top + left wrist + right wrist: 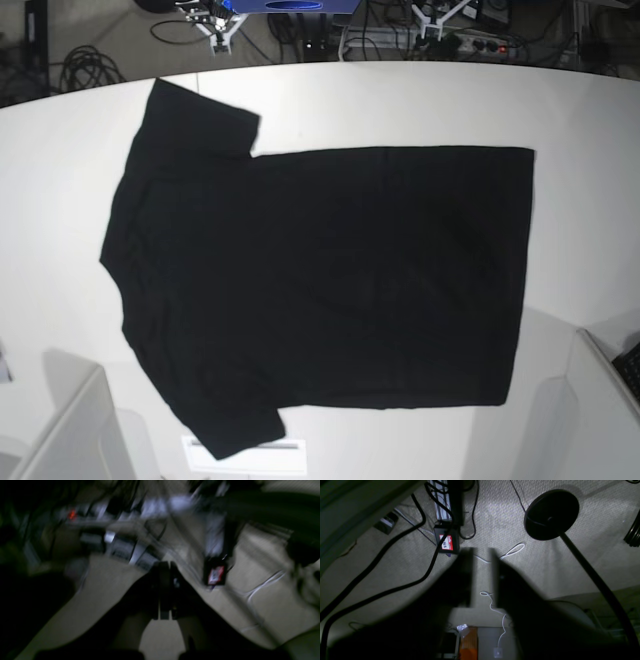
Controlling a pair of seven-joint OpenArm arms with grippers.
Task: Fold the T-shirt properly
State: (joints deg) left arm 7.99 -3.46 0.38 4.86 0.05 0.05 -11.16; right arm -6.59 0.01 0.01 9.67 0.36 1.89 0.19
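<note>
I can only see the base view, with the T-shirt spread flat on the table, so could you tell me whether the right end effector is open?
Observer: Yes, the right end effector is open. Carpet shows between its fingers, and it holds nothing.
Operator: Is it over the T-shirt?
Observer: No. Its camera shows floor with black cables and a round stand base, but no cloth.
Operator: And the left one?
Observer: The left end effector also faces floor, and that picture is blurred, but it shows that the end effector is closed.
</note>
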